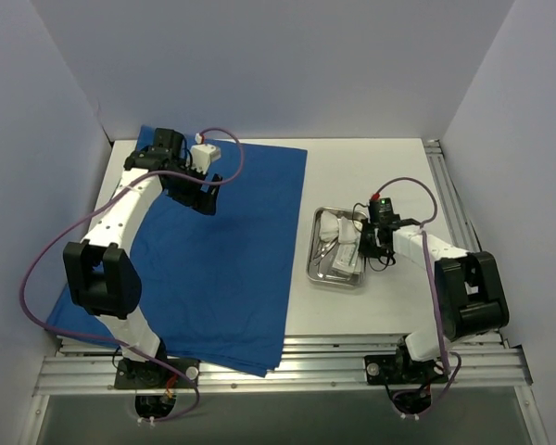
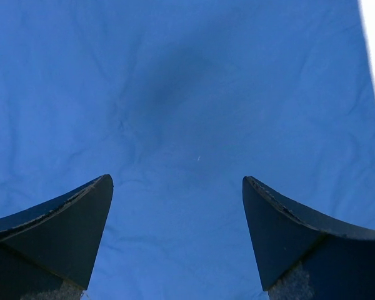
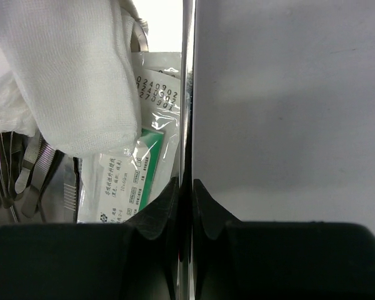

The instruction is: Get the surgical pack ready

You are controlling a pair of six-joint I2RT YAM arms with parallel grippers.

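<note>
a: how many things do you count on the bench (image 1: 380, 167)?

b: one blue cloth (image 1: 222, 269), spread flat over the left half. it runs from the far-left corner down to the near edge, where it hangs over the rail. one steel tray (image 1: 311, 264) sits on the bare right half, about midway between the far and near edges. it is just beside the cloth's right edge and not touching it.

a: and inside the tray?

b: white gauze (image 3: 69, 75), bunched up; i see two bundles from my right wrist, and from above the white patches are too small to count. under it lies a clear packet (image 3: 144, 162) with a green label and printed numbers. i cannot tell if there is more than one. several thin metal instruments (image 3: 31, 169) lie at the left of that view, and i cannot count them exactly.

a: your two grippers?

b: my left gripper (image 2: 175, 181) is over the far-left part of the cloth, fingers (image 2: 69, 225) spread wide with nothing between them. my right gripper (image 3: 186, 184) is at the tray's right rim (image 3: 186, 94), pinched tight on that thin wall, one finger inside the tray and one outside.
</note>
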